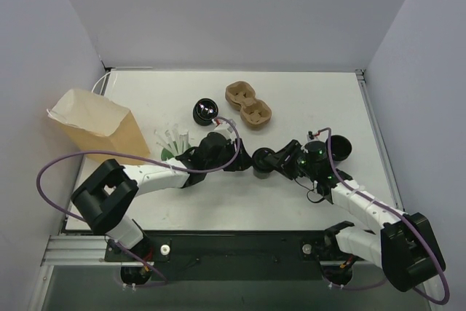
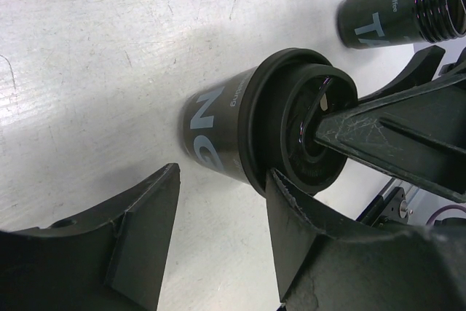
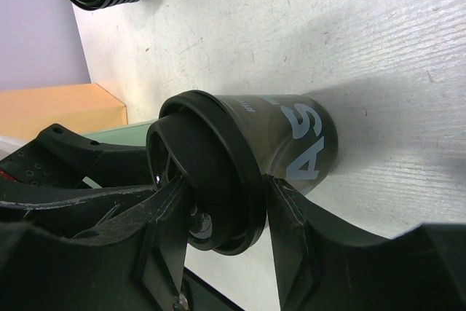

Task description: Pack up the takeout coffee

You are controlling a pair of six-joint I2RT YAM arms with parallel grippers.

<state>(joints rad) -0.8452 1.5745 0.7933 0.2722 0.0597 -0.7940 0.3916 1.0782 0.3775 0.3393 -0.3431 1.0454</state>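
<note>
Just on the near side of the carrier (image 1: pixel 248 105), upright on the white table (image 1: pixel 313 100) with lid on: the coffee (image 1: pixel 262 162), a short black cup with pale lettering. Pinched at the lid by the right gripper (image 3: pixel 227 194), set to the carrier's near right, fingers (image 3: pixel 291 231) narrow and pressed against opposite sides of the rim, judging by the wrist view. Faced from the carrier's near left by the left gripper (image 2: pixel 222 178), fingers (image 2: pixel 138 238) spread wide, one tip just beside the rim, holding nothing. Left of the carrier: a stack of black lids close by, then a green cup (image 1: pixel 173 143) with white straws, then a bag (image 1: pixel 95 125) farthest out. Not yet packed; both carrier wells bare. Main risk, by judgement: popping the lid off during a lift, given a hold on the lid and not on the cup wall, with a spill to follow. Second: a knock between the two grippers, crowded around one small cup, enough to tip it. Third: slipping out of a shallow pinch on a smooth rim partway toward the carrier. Also worth guarding against: clipping the stack of lids on the way over, or seating the coffee askew on the ridge between the wells and toppling it. Unclear from these views: any liquid inside, hence the true cost of a tip.
</note>
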